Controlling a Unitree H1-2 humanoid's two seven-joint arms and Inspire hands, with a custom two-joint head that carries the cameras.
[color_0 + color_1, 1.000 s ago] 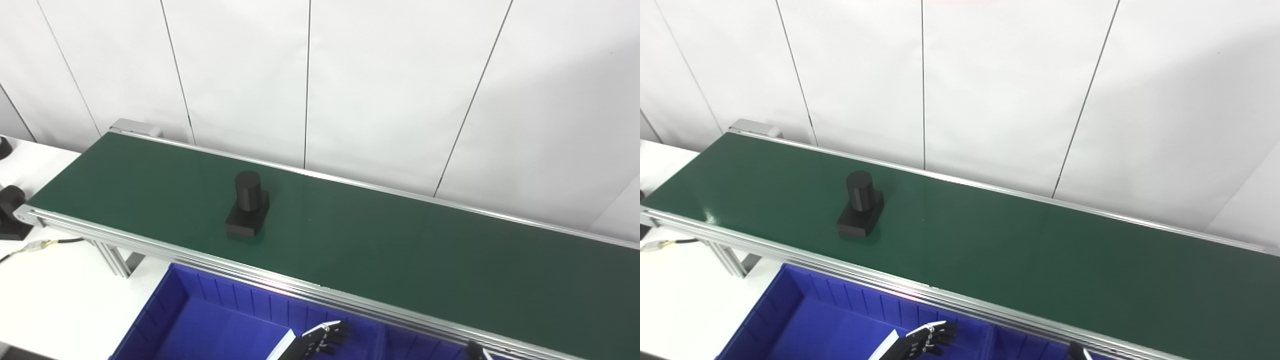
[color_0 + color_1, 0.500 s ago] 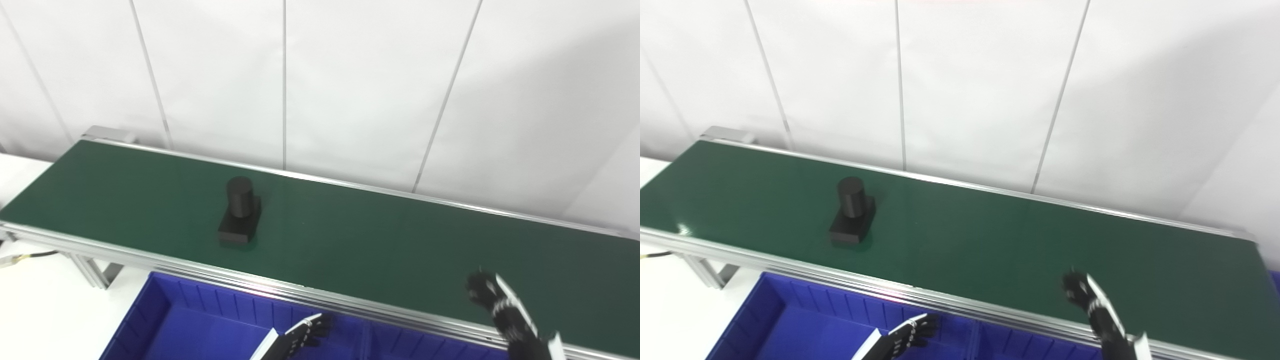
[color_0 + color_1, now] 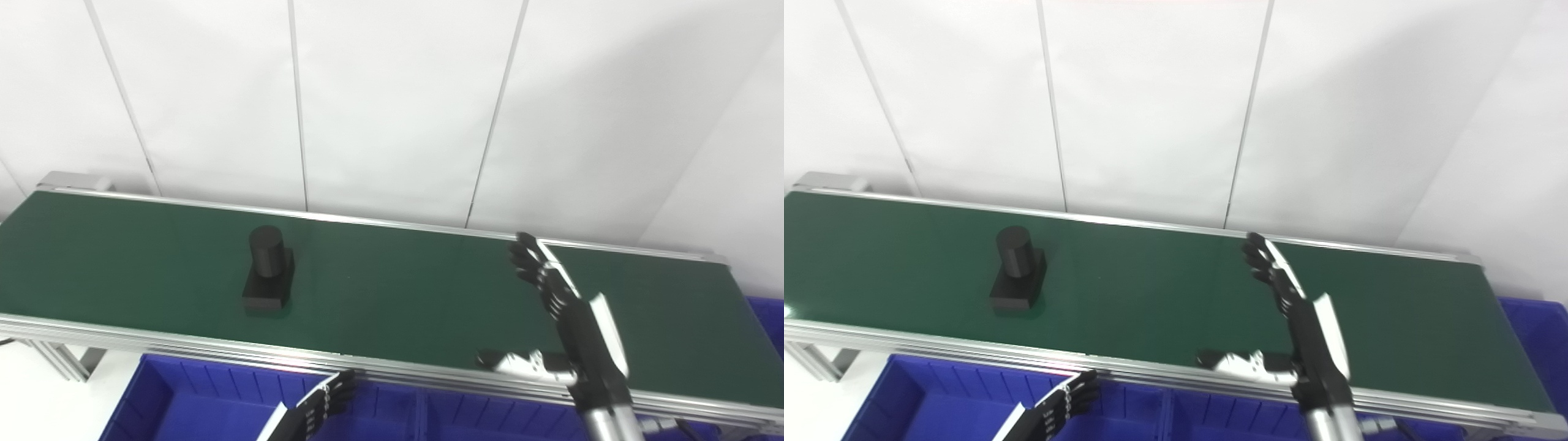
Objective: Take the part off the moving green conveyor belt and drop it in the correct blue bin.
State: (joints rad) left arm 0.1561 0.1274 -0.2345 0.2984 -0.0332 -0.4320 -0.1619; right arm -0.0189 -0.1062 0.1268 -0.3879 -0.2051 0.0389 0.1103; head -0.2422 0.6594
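A black part [image 3: 267, 271], a cylinder standing on a square base, sits on the green conveyor belt [image 3: 392, 294] left of centre. My right hand [image 3: 569, 318] is raised over the belt's right half, open, fingers straight and thumb spread out to the left, well right of the part. My left hand [image 3: 318, 404] is low at the bottom edge over a blue bin [image 3: 184, 404], fingers extended, holding nothing. The part also shows in the right eye view [image 3: 1018, 268].
Blue bins run along the belt's near side, with a divider [image 3: 419, 410] between two of them. Another blue bin [image 3: 765, 312] shows at the far right past the belt's end. A white panelled wall stands behind the belt.
The camera has swung right. My right hand has risen from the bottom edge to above the belt, fingers spread. The part has shifted slightly along the belt. The left hand stays low.
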